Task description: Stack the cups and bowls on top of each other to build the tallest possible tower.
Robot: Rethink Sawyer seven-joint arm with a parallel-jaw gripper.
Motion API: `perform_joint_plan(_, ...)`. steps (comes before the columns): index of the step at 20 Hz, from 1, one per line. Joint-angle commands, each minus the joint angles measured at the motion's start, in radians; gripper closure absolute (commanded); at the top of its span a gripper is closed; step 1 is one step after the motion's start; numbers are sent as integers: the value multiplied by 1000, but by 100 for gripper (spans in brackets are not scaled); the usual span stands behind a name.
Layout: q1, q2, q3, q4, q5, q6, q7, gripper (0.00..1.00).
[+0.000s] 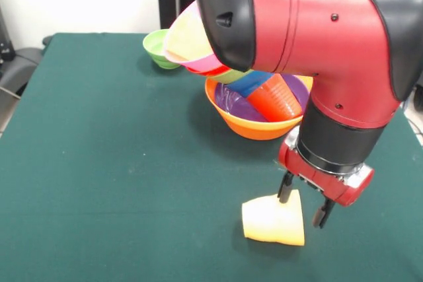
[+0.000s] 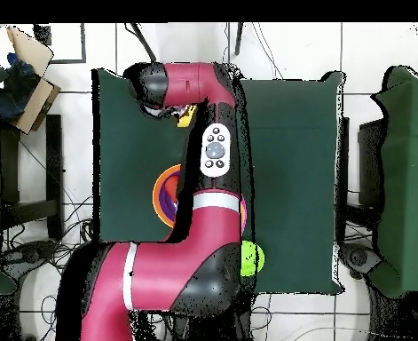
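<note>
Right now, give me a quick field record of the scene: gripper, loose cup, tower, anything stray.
gripper: open, fingers straddling the rim end of the yellow cup
yellow cup: lying on its side on the green table, near edge
tower: leaning stack tipped over inside the large orange bowl
tower contents: purple bowl, red-orange cup on its side
stray: small green bowl beside the tower, far side

Arm point(image 1: 317, 31) reaches out from the top of the front view, bends down at the wrist, gripper point(image 1: 305, 206) pointing at the table. Jaws spread, two dark fingers point(image 1: 285, 188) apart (one tip low, near the cloth). Overhead: red links fold across the table.
</note>
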Motion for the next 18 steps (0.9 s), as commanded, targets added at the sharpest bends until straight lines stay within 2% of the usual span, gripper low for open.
perform_joint_plan(1, 88, 72, -51, 65, -139, 54, -93, 0)
perform_joint_plan(4, 137, 105, -143, 2, -184, 136, -12, 0)
perform_joint_plan(6, 150, 119, -181, -18, -192, 176, 8, 0)
perform_joint_plan(12, 166, 110, -228, 32, -194, 143, 9, 0)
perform_joint_plan(18, 177, 135, -268, 22, -194, 95, 47, 0)
